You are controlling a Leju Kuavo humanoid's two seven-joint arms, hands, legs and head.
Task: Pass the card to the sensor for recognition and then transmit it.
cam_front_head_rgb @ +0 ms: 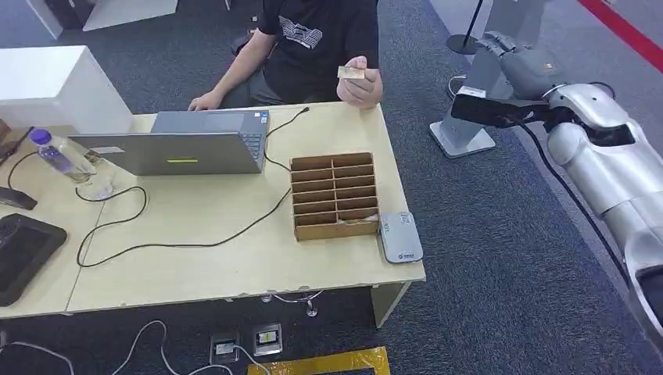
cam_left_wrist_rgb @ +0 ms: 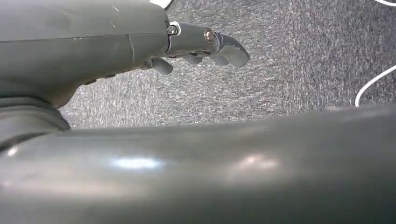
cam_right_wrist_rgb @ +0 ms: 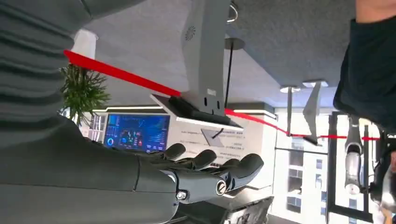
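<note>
Bottle (cam_front_head_rgb: 53, 153): clear, purple cap, standing at the left end of the surface (cam_front_head_rgb: 195, 258).
Laptop (cam_front_head_rgb: 184, 142): grey, open, just right of the bottle; a black cable (cam_front_head_rgb: 188, 244) loops across the surface in front of it.
Divided wooden box (cam_front_head_rgb: 335, 195): right of the laptop, compartments in two columns.
Sensor (cam_front_head_rgb: 400, 237): flat grey unit touching the box's right near corner, by the surface's right edge.
Card (cam_front_head_rgb: 352, 73): pinched in a person's hand (cam_front_head_rgb: 361, 84), raised above the surface's far right corner.
Right hand (cam_front_head_rgb: 512, 55): arm raised and stretched forward, well right of the surface; fingers (cam_right_wrist_rgb: 243, 168) extended and slightly apart, holding nothing.
Left hand (cam_left_wrist_rgb: 205, 44): hanging over grey carpet (fingers loosely bent, empty).
</note>
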